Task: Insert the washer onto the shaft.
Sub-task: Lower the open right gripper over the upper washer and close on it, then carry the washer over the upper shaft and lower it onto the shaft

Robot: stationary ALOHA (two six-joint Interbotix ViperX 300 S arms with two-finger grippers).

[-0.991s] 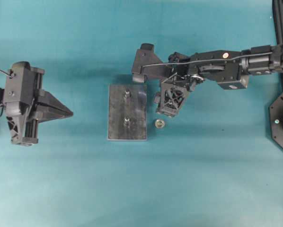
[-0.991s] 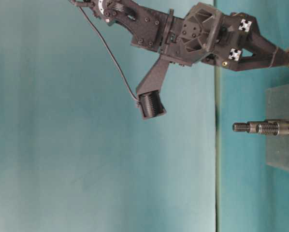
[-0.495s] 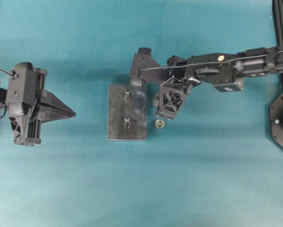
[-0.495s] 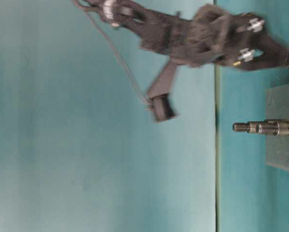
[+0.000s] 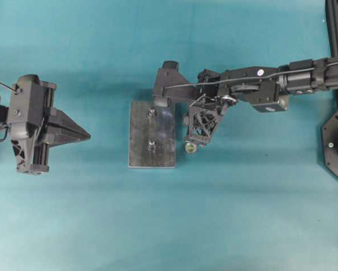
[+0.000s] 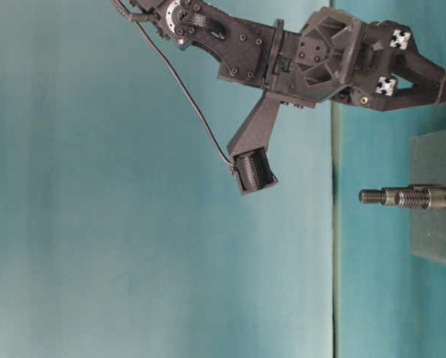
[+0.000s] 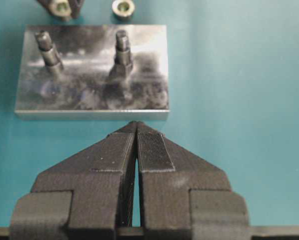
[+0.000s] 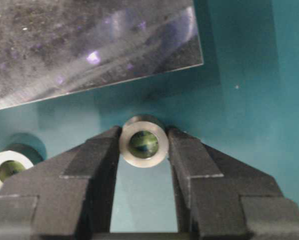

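The right gripper (image 8: 143, 145) has a metal washer (image 8: 143, 140) pinched between its two fingertips, and in the right wrist view the ring sits snug with a black pad touching it on each side. So it's clamped on the washer (hole facing the camera, greenish reflection inside). A second washer (image 8: 8, 168) lies on the teal mat (image 8: 239, 75) off to the left in that same view, just beside the left finger.

From overhead, that gripper is at the right edge of the steel base plate (image 5: 141, 148), and the spare washer (image 5: 190, 148) pokes out just below the arm's wrist frame. The plate carries two upright threaded shafts, a far shaft (image 5: 151, 112) and a near shaft (image 5: 151, 144), both bare.

The left gripper (image 7: 136, 131) is parked well to the left of the plate, fingers pressed together with only a thin slit between them, gripping nothing. Its tips point at the plate's edge without touching.

The table-level view shows the right gripper lowered close to the mat, to one side of the shafts.
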